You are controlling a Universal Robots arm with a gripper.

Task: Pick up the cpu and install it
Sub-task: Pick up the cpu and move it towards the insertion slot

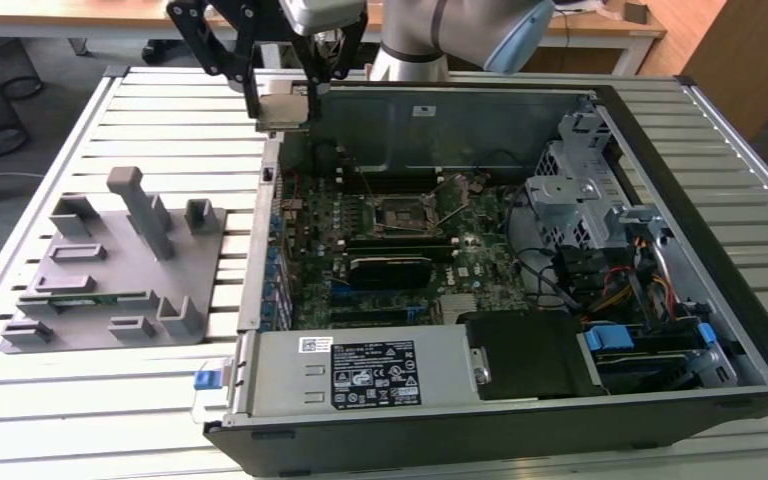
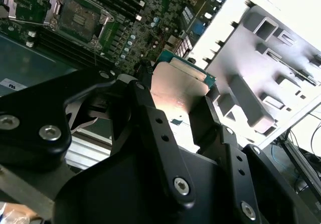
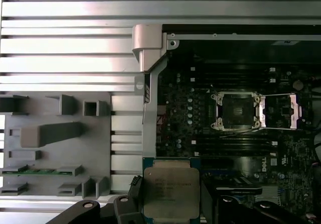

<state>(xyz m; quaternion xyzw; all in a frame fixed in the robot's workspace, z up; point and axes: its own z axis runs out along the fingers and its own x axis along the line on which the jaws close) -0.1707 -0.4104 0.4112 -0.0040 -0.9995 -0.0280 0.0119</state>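
Observation:
My gripper (image 1: 283, 102) is shut on the cpu (image 1: 281, 110), a flat silver square with a thin green edge. In the exterior view it hangs above the far left corner of the open computer case (image 1: 704, 200). In both wrist views the black fingers (image 2: 146, 114) clamp two opposite sides of the cpu (image 2: 176, 89) (image 3: 170, 191). The motherboard socket (image 1: 402, 212) (image 3: 234, 111) lies open and empty near the board's middle, its metal load plate (image 3: 283, 111) swung aside. The socket (image 2: 80, 19) sits well apart from the held chip.
A grey holder block (image 1: 117, 270) with upright posts stands on the slatted table (image 1: 157, 120) at the exterior view's left; a green memory stick (image 1: 84, 297) lies in it. Drive cages and cables (image 1: 611, 240) fill the case's right side. The power supply (image 1: 357, 372) sits at its front.

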